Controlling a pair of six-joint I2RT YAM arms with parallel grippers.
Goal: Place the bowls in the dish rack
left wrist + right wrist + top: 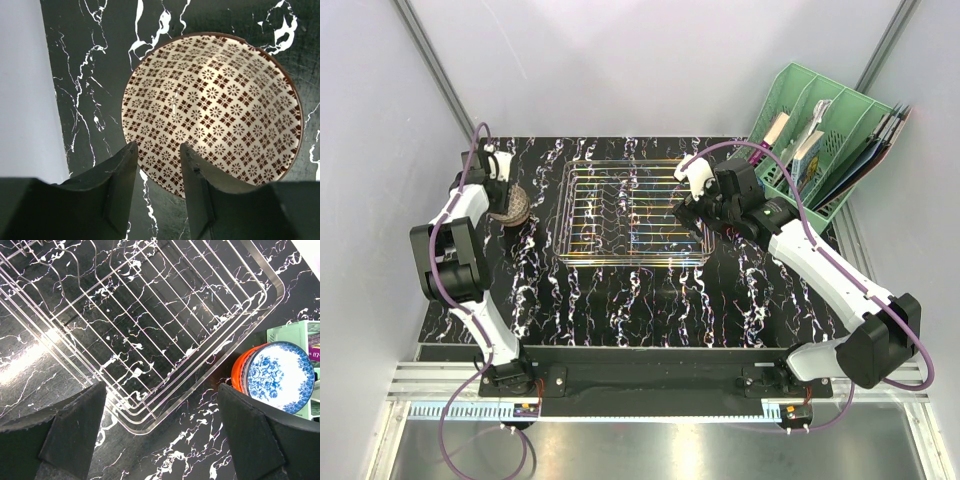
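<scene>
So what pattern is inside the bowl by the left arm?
The bowl has small reddish-brown flower motifs on cream; clearest in the left wrist view.

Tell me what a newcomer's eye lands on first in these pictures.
First, the silver wire dish rack in the middle of the black marbled table, with no bowl in it. Next, the red-brown patterned bowl at the table's far left, right beneath the left tool. Then the blue-and-white bowl against an orange bowl, beside the green organiser.
</scene>
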